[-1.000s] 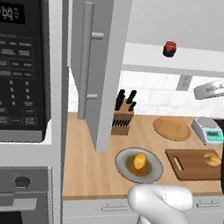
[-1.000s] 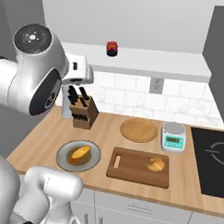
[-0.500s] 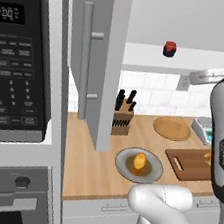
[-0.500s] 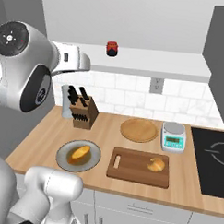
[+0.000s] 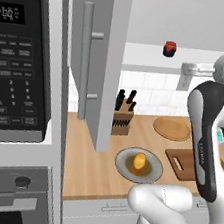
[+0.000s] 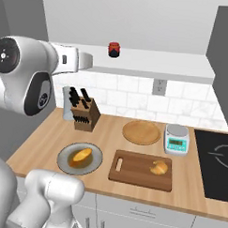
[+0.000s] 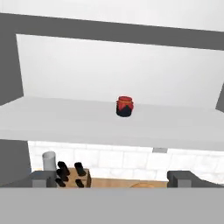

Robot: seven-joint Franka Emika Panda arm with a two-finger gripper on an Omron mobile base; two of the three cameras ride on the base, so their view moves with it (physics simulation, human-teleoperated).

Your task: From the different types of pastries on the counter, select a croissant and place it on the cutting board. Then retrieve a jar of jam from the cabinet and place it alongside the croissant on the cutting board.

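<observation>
The jar of jam (image 7: 124, 106), dark with a red lid, stands on the white shelf (image 7: 65, 122) of the open cabinet (image 5: 99, 56); it also shows as the jar (image 5: 168, 48) and the jar (image 6: 114, 49) in the base views. My gripper (image 7: 111, 179) is open with nothing between its fingertips (image 7: 41, 179), facing the shelf a little below and short of the jar. In the base views the gripper (image 6: 90, 61) hangs at shelf height, to the side of the jar. The croissant (image 6: 158, 167) lies on the cutting board (image 6: 132, 170).
On the counter (image 6: 44, 141) are a grey plate (image 6: 62, 163) with an orange pastry (image 6: 81, 155), a knife block (image 6: 85, 114), a round tan disc (image 6: 141, 132), a scale (image 6: 176, 139) and a cooktop (image 6: 217, 158). The open door's bar handle (image 5: 83, 59) stands left of the shelf, beside a microwave (image 5: 19, 70).
The arm has lifted, and the hand has swung up and in toward the cabinet shelf, closer to the jar. The counter items have not moved.
</observation>
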